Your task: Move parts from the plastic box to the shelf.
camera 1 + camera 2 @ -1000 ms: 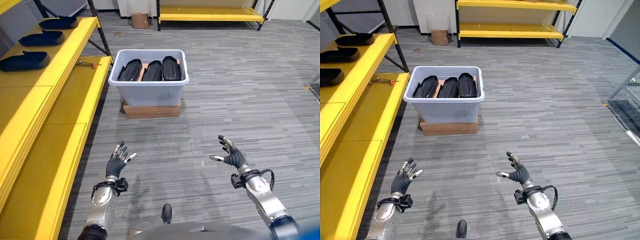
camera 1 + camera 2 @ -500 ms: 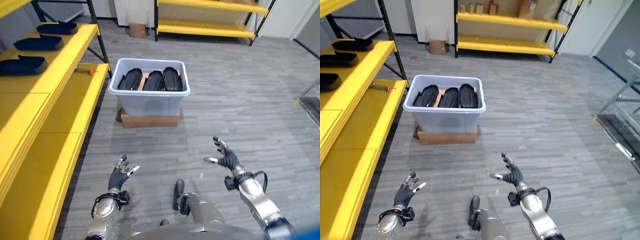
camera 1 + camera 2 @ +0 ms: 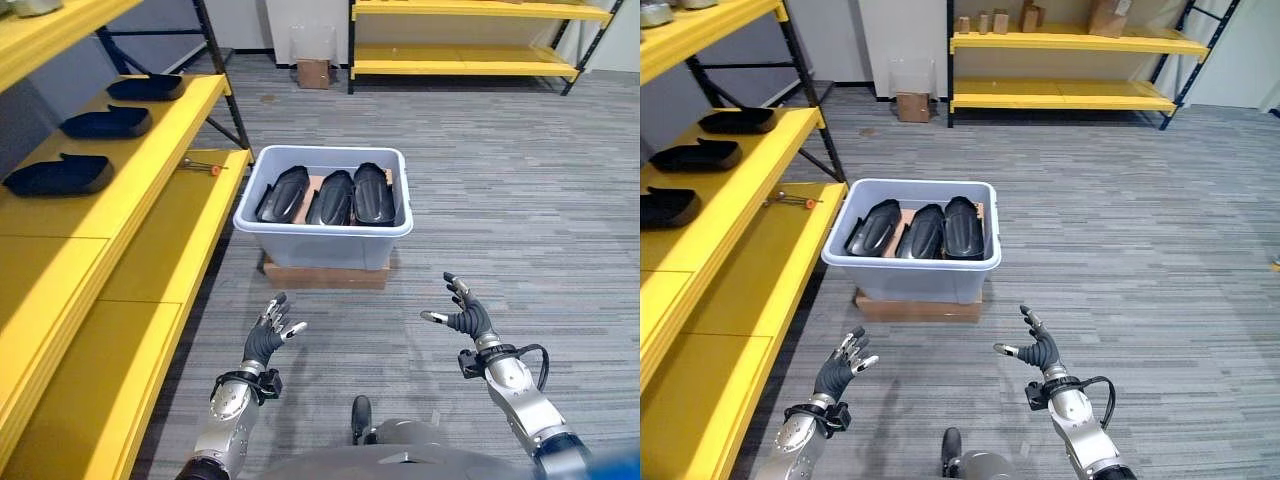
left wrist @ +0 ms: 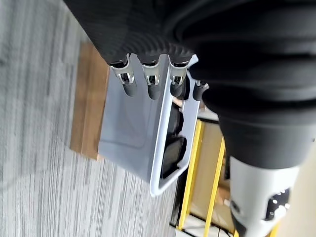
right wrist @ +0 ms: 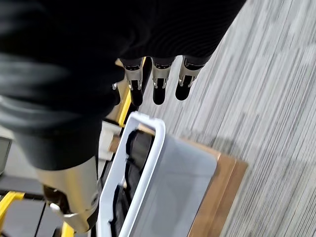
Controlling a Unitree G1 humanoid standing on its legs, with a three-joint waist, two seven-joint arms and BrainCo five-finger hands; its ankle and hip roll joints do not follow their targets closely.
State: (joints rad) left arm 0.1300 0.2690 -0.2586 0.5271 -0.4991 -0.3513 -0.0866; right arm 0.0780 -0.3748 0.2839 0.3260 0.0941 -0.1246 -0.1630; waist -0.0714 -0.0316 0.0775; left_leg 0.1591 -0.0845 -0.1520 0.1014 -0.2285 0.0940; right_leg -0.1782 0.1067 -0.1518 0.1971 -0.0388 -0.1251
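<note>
Now the plastic box (image 3: 323,215) sits straight ahead of both my hands, apart from them, roughly midway; my left hand (image 3: 266,338) and right hand (image 3: 463,318) are open and empty. Inside it stand three black parts (image 3: 331,196), side by side, long axes pointing away from me; neither hand looks nearer.

Parts (image 3: 331,196) in plastic box (image 3: 325,234), shelf (image 3: 120,190) left.
</note>
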